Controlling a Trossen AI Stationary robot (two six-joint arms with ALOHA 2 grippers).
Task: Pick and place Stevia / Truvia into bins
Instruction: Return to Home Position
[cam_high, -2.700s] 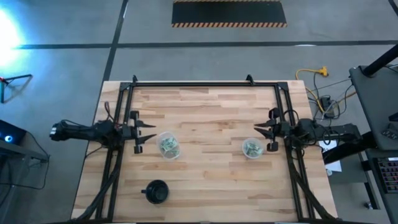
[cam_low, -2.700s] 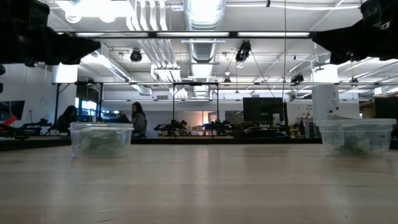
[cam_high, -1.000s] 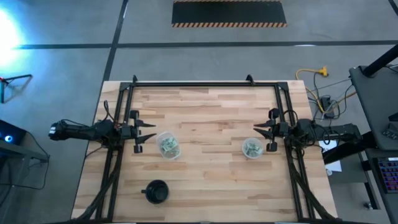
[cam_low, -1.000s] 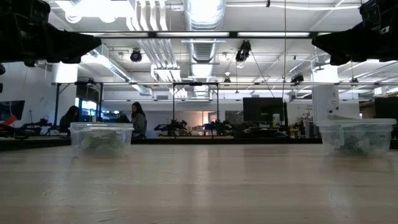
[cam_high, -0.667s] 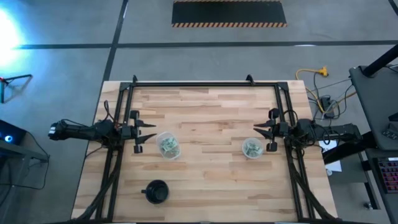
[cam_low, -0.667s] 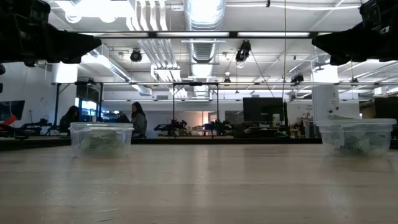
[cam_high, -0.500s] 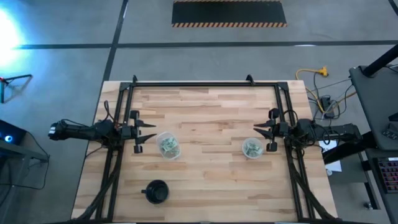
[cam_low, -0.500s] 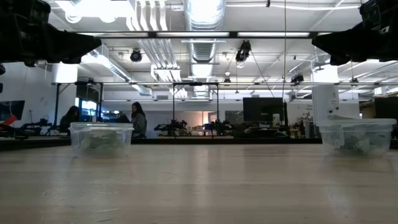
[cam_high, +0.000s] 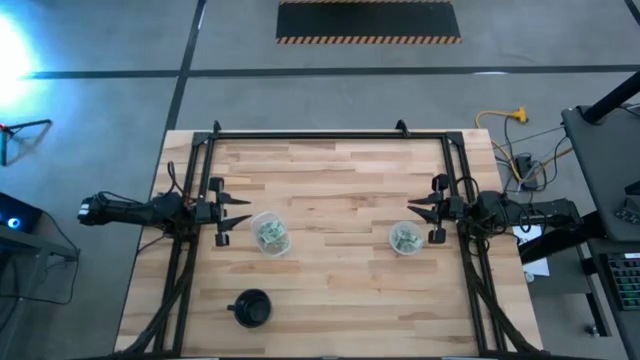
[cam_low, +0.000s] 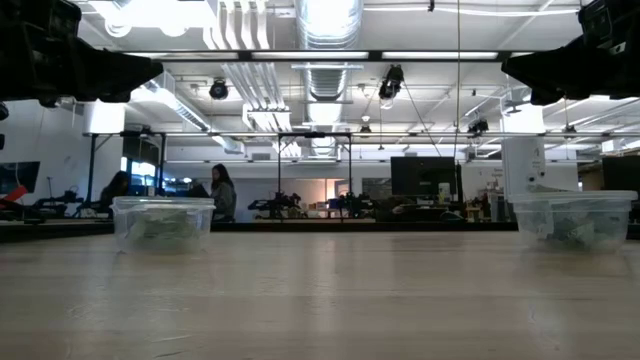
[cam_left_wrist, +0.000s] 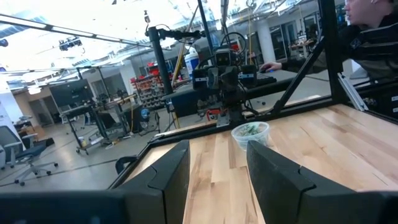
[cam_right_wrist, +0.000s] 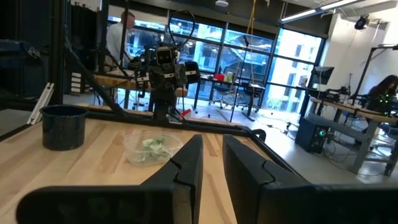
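Note:
Two clear plastic cups stand on their bases on the wooden table, each with pale green and white packets inside. The left cup (cam_high: 270, 235) (cam_right_wrist: 152, 148) sits just right of and nearer than my left gripper (cam_high: 246, 210). The right cup (cam_high: 405, 238) (cam_left_wrist: 250, 134) sits just nearer than my right gripper (cam_high: 411, 210). Both grippers hover above the table, fingers level and pointing toward each other, the left part open, the right nearly shut, both holding nothing. The left wrist view shows a wide gap between the fingers (cam_left_wrist: 217, 180); the right wrist view shows a narrower one (cam_right_wrist: 212, 168). I see no loose packets on the table.
A black round cup (cam_high: 252, 307) (cam_right_wrist: 62, 126) stands near the table's near-left edge. A black frame (cam_high: 330, 134) runs along the table's far edge and down both sides. Bare wood lies between the two cups. People sit in the room behind (cam_low: 222, 192); one stands close beside the table (cam_left_wrist: 373, 31).

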